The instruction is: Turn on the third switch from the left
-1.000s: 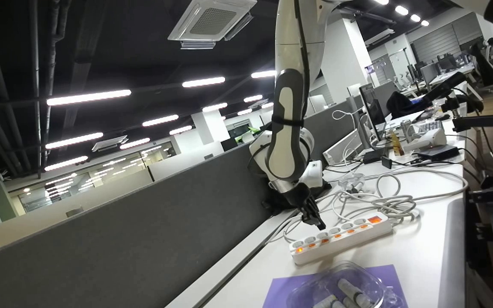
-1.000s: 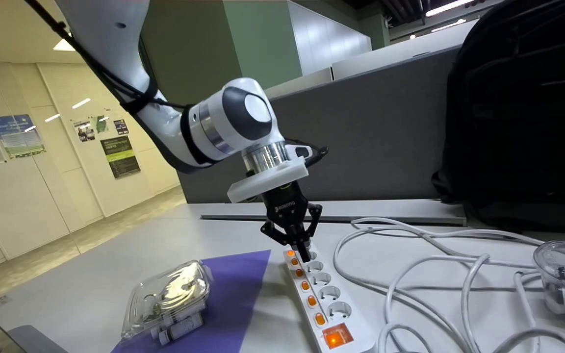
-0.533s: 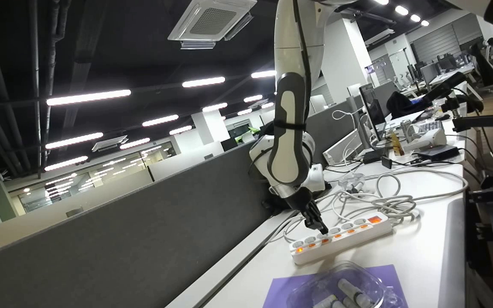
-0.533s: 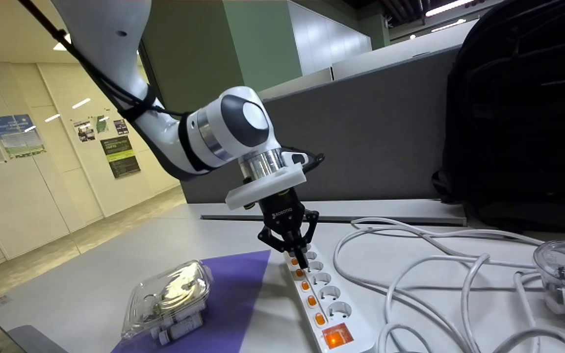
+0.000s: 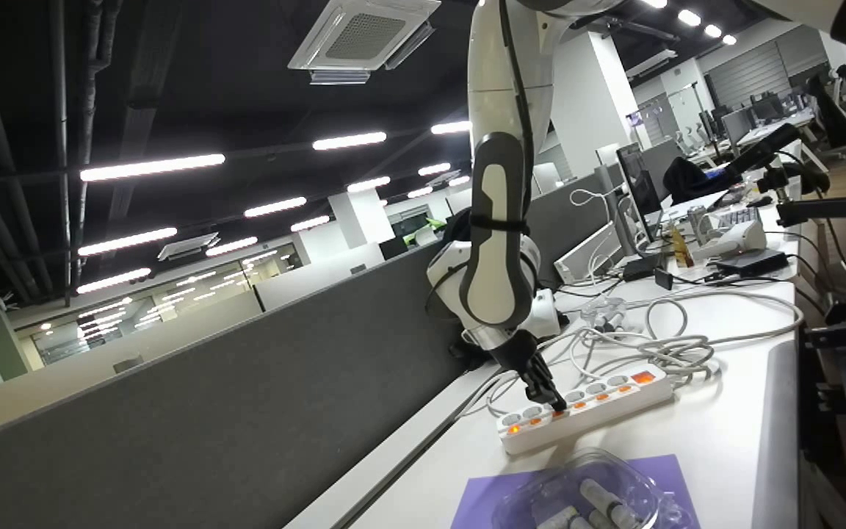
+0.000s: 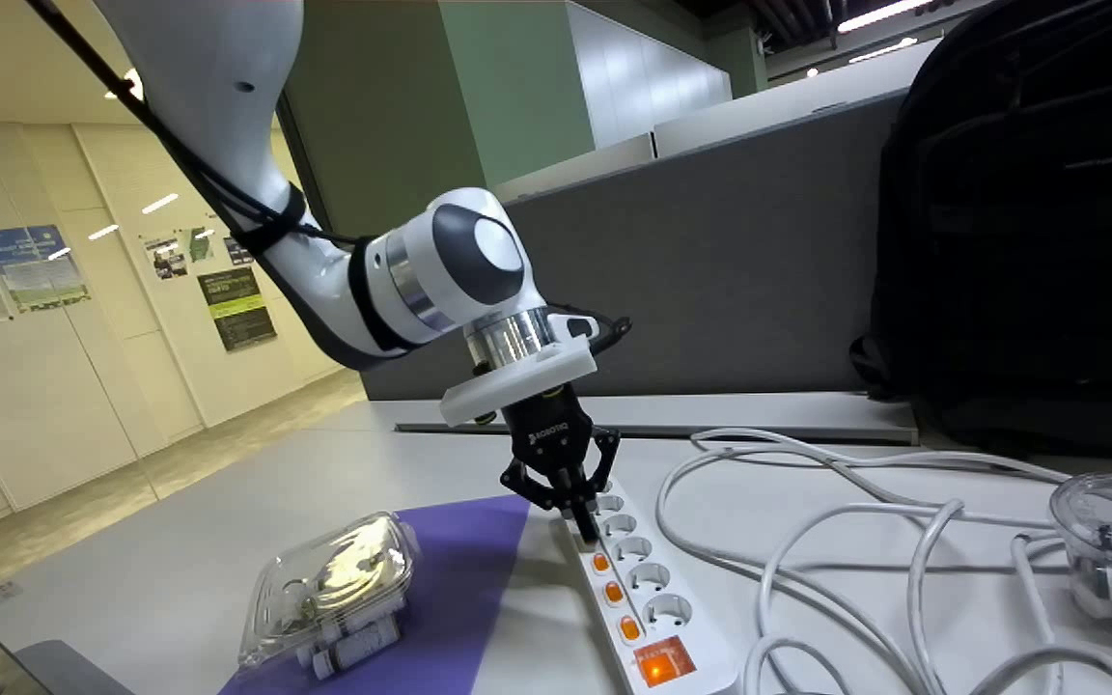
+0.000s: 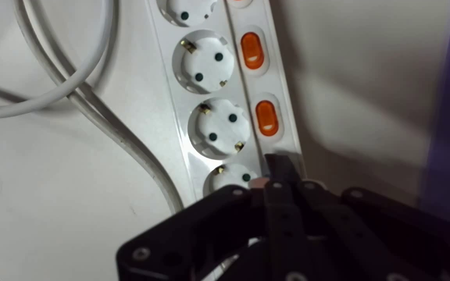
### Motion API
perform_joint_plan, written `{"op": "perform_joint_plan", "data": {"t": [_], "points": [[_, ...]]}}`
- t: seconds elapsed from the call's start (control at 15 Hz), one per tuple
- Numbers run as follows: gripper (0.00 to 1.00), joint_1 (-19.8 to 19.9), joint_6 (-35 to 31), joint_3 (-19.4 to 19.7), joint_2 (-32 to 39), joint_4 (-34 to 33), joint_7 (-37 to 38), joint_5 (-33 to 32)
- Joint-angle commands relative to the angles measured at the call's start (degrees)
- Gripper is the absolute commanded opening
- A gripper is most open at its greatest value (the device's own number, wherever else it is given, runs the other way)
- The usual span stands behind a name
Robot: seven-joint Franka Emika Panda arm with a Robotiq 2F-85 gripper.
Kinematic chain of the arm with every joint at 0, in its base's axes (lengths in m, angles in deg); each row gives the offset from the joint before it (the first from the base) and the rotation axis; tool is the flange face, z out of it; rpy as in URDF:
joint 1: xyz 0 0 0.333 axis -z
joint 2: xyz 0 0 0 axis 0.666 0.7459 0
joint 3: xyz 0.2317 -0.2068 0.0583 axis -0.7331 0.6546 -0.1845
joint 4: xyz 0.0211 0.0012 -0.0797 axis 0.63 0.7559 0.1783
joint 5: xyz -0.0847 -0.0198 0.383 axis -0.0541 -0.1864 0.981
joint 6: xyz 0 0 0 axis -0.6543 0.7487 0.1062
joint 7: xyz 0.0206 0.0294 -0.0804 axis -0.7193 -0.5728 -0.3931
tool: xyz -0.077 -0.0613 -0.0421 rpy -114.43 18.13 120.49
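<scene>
A white power strip (image 5: pixel 595 425) lies on the desk and also shows in an exterior view (image 6: pixel 706 671). It has a row of small orange switches beside round sockets. The leftmost switch (image 5: pixel 515 429) glows, and so does the large end switch (image 6: pixel 664 664). My gripper (image 5: pixel 559 407) is shut and empty, pointing down, with its fingertips at the third switch from the left (image 5: pixel 557 414). In an exterior view the gripper (image 6: pixel 590 538) hides that switch. In the wrist view the fingertips (image 7: pixel 281 158) are over the switch row, beside a visible orange switch (image 7: pixel 266 118). I cannot tell whether they touch.
A clear plastic box (image 6: pixel 329 579) with tubes sits on a purple sheet (image 6: pixel 479 560) near the strip. White cables (image 6: pixel 768 569) lie looped beyond the sockets. A black backpack (image 6: pixel 1019 241) and a clear container (image 6: pixel 1111 541) stand nearby. A grey partition (image 5: pixel 247 411) borders the desk.
The shut gripper has moved down and across from the sockets to the switch row. Its fingertips now cover the third switch, which showed earlier. The strip has not moved.
</scene>
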Motion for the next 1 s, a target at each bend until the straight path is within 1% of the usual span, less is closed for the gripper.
{"op": "perform_joint_plan", "data": {"t": [0.0, 0.6, 0.8, 0.93], "points": [[0.00, -0.4, 0.4, 0.2, 1.1, -1.5, 0.5, -1.2], [0.00, -0.6, 0.7, -0.2, 1.7, -2.4, -0.7, -1.7], [0.00, -0.1, 2.4, -0.9, 2.6, -4.3, -1.8, -0.7], [0.00, 0.1, 4.9, -1.4, 3.9, -6.6, -2.4, 0.5]]}}
